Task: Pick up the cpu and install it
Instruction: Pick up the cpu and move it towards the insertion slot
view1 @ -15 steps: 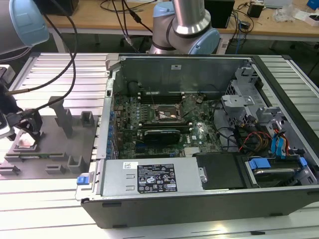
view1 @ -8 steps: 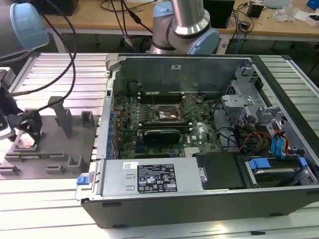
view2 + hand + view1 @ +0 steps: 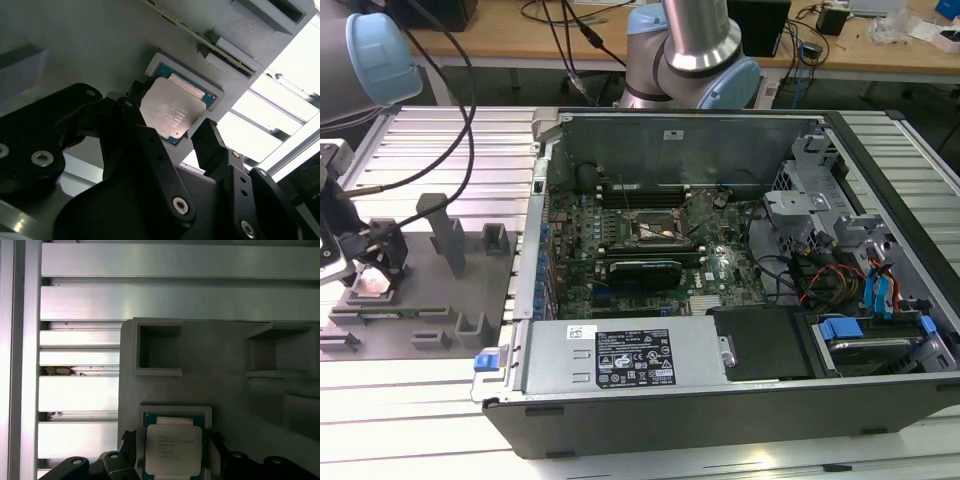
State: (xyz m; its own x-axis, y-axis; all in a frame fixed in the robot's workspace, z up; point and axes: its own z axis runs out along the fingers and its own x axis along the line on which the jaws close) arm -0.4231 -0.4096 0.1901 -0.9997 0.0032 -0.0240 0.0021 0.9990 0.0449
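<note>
Close under the wrist, the gripper [image 3: 171, 114] hangs over the cpu [image 3: 172, 107] with its black fingers [image 3: 207, 137] spread, one on each side of the chip and neither visibly pressing on it. Both wrist views show the cpu lying flat, silvery lid up, with a thin blue-green rim around it. It sits in a shallow square pocket [image 3: 175, 411] of the grey fixture plate [image 3: 225, 365]. Just past the pocket on the same plate stands a hollow square holder [image 3: 159, 347], and beyond the plate's edge run the ribbed slats of the aluminium table [image 3: 150, 300]. From the exterior view, the plate lies toward the exterior view's left, with the gripper low over its outer end and several upright grey blocks [image 3: 450, 235] rising nearby. To the exterior view's right the computer case [image 3: 720, 420] lies on its side with the panel off. Inside it are the green motherboard [image 3: 720, 270] and the dark socket frame [image 3: 655, 230], well apart from the cpu. Blue-tabbed drive bays [image 3: 880, 290] fill the case's near right corner. Behind the case rises the arm's grey and pale-blue joint [image 3: 695, 50], and farthest back stands a wooden bench [image 3: 500, 35] strewn with cables.
</note>
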